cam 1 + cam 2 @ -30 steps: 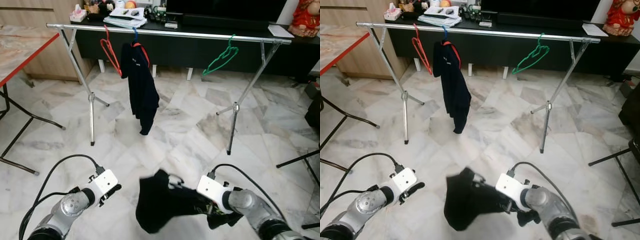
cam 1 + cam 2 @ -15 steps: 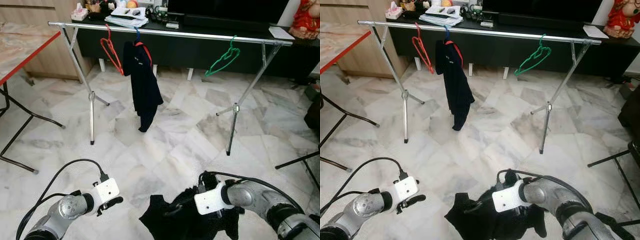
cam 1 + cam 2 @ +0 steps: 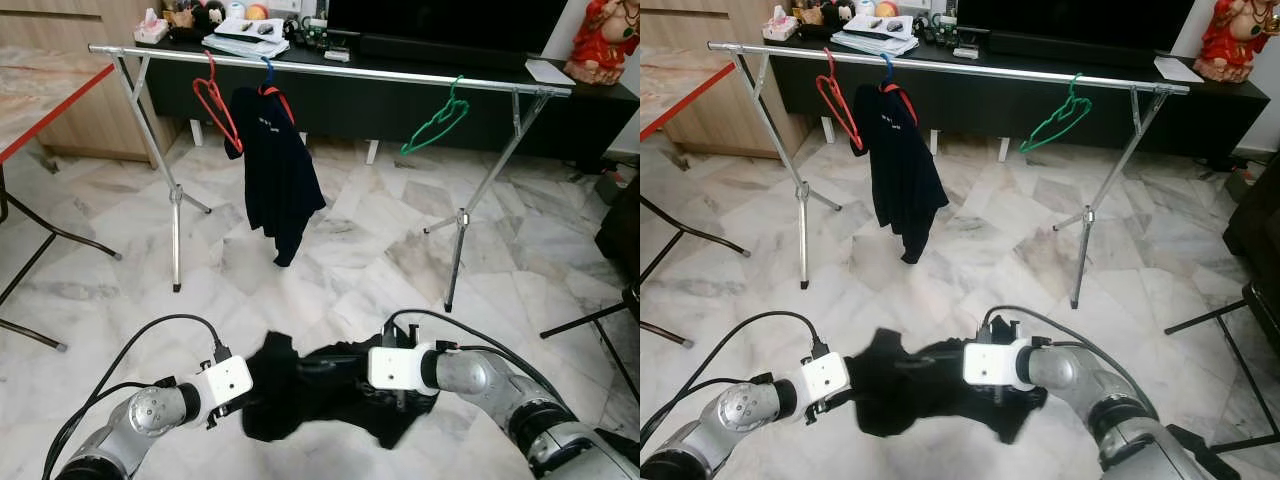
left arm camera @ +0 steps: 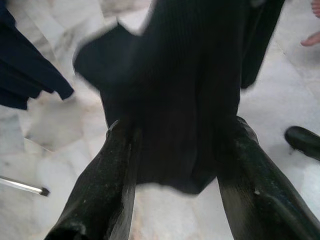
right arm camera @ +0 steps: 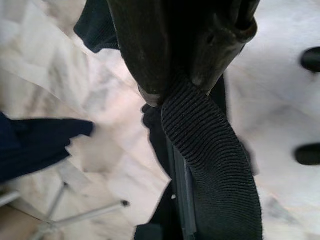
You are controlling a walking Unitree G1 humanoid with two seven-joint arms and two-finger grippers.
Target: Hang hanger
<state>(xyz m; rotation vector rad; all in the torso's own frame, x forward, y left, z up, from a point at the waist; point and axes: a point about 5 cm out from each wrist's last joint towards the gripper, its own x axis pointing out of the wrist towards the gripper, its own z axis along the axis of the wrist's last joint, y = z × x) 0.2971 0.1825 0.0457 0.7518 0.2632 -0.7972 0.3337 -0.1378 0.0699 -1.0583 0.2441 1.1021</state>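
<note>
Low in front of the robot, above the marble floor (image 3: 330, 250), a black garment (image 3: 320, 385) on a hanger hangs stretched between the two arms. The right end effector (image 5: 175, 82) is clamped on a ribbed edge of it. The left end effector (image 4: 175, 165) has its fingers apart with the cloth between them. The cloth looks soft, light and limp, so it will probably sag and swing. It is better to hold the stiff hanger and hook it over the rail (image 3: 330, 68), which is well apart.
</note>
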